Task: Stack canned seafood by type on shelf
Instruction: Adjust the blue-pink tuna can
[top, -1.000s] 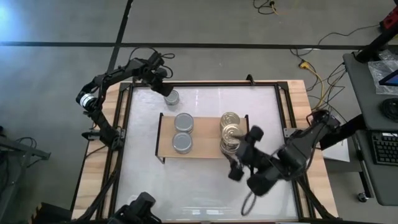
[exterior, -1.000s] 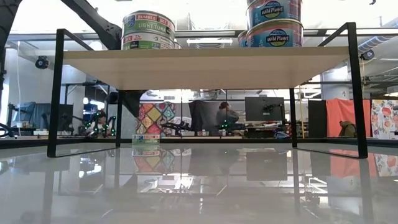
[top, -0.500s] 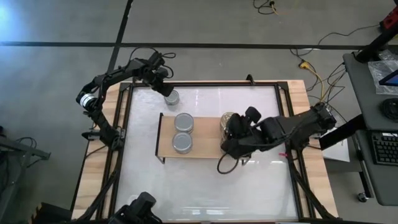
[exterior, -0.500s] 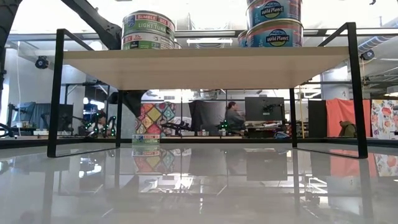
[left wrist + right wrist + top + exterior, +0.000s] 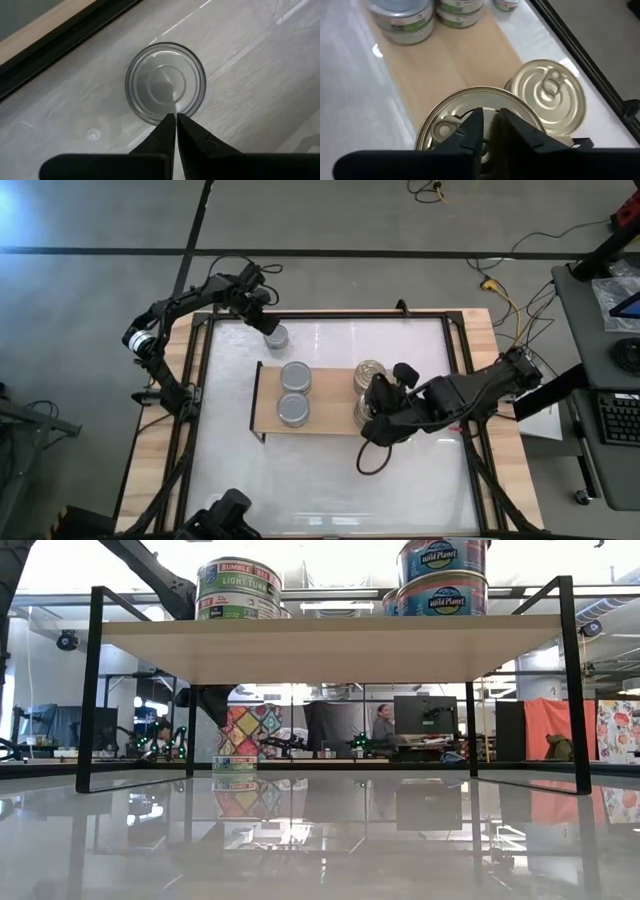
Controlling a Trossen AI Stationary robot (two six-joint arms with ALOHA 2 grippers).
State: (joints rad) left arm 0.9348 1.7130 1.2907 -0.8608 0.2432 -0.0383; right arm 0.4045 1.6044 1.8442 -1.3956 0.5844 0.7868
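The shelf [image 5: 325, 418] stands mid-table. On its left part are two silver-topped cans [image 5: 295, 376] [image 5: 293, 409]. On its right part are a far gold-topped can [image 5: 371, 371] and a near one [image 5: 447, 117]; in the low view the near one tops a stack [image 5: 441, 578]. My right gripper [image 5: 368, 413] hangs over this near gold top with its fingers all but together. At the far left, another silver-topped can [image 5: 165, 82] rests on the white table. My left gripper [image 5: 175, 116] is shut, its tips over this can's rim. My right gripper's fingertips [image 5: 475, 120] point slanting down over the near gold can's top [image 5: 447, 117], beside its pull tab; nothing shows between them, and I cannot tell whether they touch the lid. My left gripper's shut tips stand over the silver can's rim [image 5: 170, 111]; touch cannot be told.
A black frame [image 5: 455, 360] and a wooden border [image 5: 160, 450] run round the white table. A loose black cable loop [image 5: 375, 455] hangs from my right arm, off the shelf's near right corner. Free white table lies toward the near edge [image 5: 320, 480].
My right gripper has swung from off the shelf's near right corner toward the far edge and a little left. It has turned about as it went and now hangs over the near gold can.
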